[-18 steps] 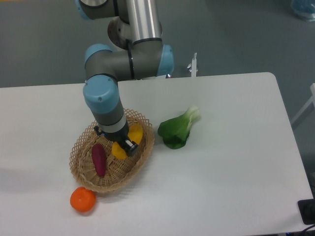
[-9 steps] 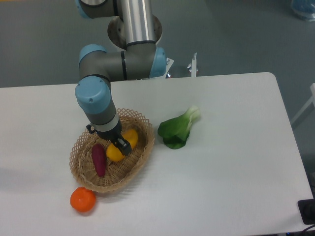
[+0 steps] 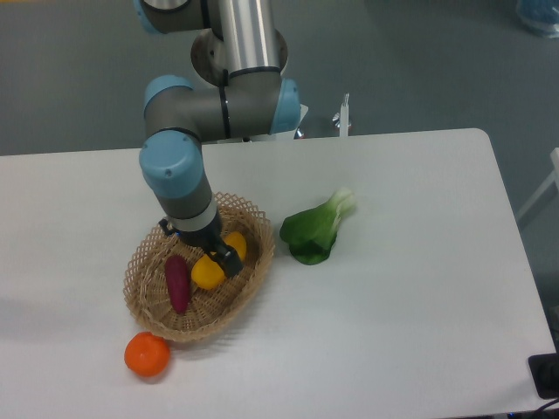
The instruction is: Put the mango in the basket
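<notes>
The mango (image 3: 208, 271), smooth and yellow-orange, lies inside the oval tan wicker basket (image 3: 251, 212), right of centre. My gripper (image 3: 224, 256) points down into the basket with its dark fingers astride the middle of the mango and hides that part. The mango shows on both sides of the fingers and seems to rest on the basket floor. The gap between the fingers is too small and dark to show whether they still clamp it.
A dark purple oblong vegetable (image 3: 176, 282) lies in the left half of the basket. A round orange tangerine (image 3: 147, 354) sits on the table just in front of the basket. A green leafy bok choy (image 3: 316, 229) lies to the right.
One second ago the mango sat higher and further right at the gripper. It came down and left into the basket, and since half a second ago the arm has shifted slightly right while the mango barely moved.
</notes>
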You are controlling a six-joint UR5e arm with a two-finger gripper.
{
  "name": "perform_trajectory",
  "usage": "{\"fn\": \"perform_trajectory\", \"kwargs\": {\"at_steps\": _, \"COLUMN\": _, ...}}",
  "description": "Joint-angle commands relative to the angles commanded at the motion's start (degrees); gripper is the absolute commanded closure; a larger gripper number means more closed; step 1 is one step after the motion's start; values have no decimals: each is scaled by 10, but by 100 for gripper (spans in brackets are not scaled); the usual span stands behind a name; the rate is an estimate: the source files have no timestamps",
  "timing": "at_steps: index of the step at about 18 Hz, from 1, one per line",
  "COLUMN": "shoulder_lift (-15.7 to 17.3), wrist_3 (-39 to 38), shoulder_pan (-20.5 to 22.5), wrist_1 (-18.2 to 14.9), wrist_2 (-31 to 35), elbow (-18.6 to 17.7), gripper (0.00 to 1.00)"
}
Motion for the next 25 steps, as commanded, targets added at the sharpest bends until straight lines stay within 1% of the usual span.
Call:
{"fn": "perform_trajectory", "kwargs": {"at_steps": 3, "shoulder_lift": 0, "wrist_3": 3, "shoulder_pan": 27, "wrist_1": -4, "wrist_2": -2, "elbow": 25, "gripper": 0}}
{"fn": "perform_trajectory", "kwargs": {"at_steps": 6, "shoulder_lift": -16, "wrist_3": 21, "shoulder_pan": 50, "wrist_1": -6, "wrist_2": -4, "elbow": 71, "gripper": 0}}
{"fn": "perform_trajectory", "kwargs": {"at_steps": 8, "shoulder_lift": -28, "wrist_3": 22, "shoulder_pan": 67, "wrist_1": -7, "wrist_2": -16, "elbow": 95, "gripper": 0}}
{"fn": "perform_trajectory", "kwargs": {"at_steps": 10, "shoulder_lift": -42, "wrist_3": 22, "shoulder_pan": 87, "wrist_1": -9, "wrist_2": -24, "elbow": 109, "gripper": 0}}
{"fn": "perform_trajectory", "kwargs": {"at_steps": 12, "shoulder_lift": -50, "wrist_3": 23, "shoulder_pan": 120, "wrist_1": -10, "wrist_2": -25, "elbow": 114, "gripper": 0}}
{"fn": "perform_trajectory", "kwargs": {"at_steps": 14, "shoulder_lift": -58, "wrist_3": 29, "shoulder_pan": 138, "wrist_1": -24, "wrist_2": -25, "elbow": 128, "gripper": 0}}
{"fn": "perform_trajectory", "kwargs": {"at_steps": 17, "shoulder_lift": -63, "wrist_3": 79, "shoulder_pan": 167, "wrist_1": -72, "wrist_2": -25, "elbow": 163, "gripper": 0}}
{"fn": "perform_trajectory", "kwargs": {"at_steps": 19, "shoulder_lift": -64, "wrist_3": 85, "shoulder_pan": 195, "wrist_1": -107, "wrist_2": -29, "elbow": 183, "gripper": 0}}
{"fn": "perform_trajectory", "kwargs": {"at_steps": 20, "shoulder_lift": -64, "wrist_3": 91, "shoulder_pan": 208, "wrist_1": -118, "wrist_2": -38, "elbow": 187, "gripper": 0}}
{"fn": "perform_trajectory", "kwargs": {"at_steps": 23, "shoulder_lift": -84, "wrist_3": 116, "shoulder_pan": 229, "wrist_1": -118, "wrist_2": -40, "elbow": 201, "gripper": 0}}
{"fn": "perform_trajectory", "kwargs": {"at_steps": 25, "shoulder_lift": -103, "wrist_3": 118, "shoulder_pan": 229, "wrist_1": -119, "wrist_2": -36, "elbow": 220, "gripper": 0}}
